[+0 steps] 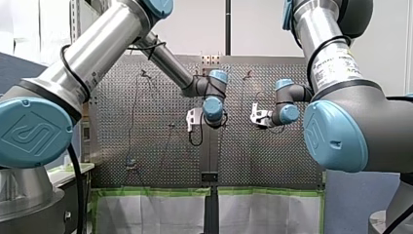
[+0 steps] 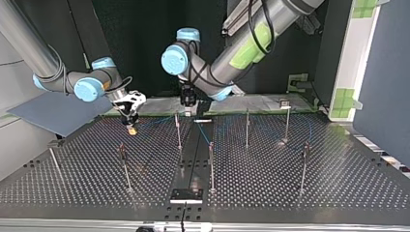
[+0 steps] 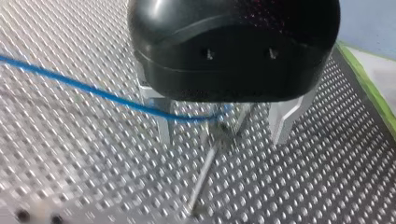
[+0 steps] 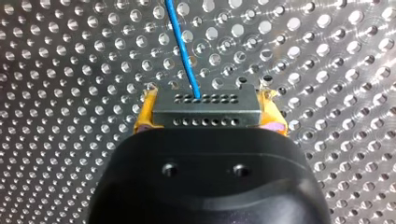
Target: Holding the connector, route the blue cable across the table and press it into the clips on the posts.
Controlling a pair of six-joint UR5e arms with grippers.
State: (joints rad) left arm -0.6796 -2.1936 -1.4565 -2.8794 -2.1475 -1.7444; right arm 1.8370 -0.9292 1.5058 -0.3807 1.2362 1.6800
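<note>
Closest, my right gripper (image 4: 208, 100) clamped the connector (image 4: 205, 114) between yellow pads; the blue cable (image 4: 184, 51) ran straight ahead from it. Farther along, my left gripper (image 3: 224, 133), jaws open, straddled the cable at a post (image 3: 205, 172), the nearer arm for pressing.

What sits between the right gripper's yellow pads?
The connector, held between the pads, with the blue cable running out ahead of it. The right wrist view shows this.
</note>
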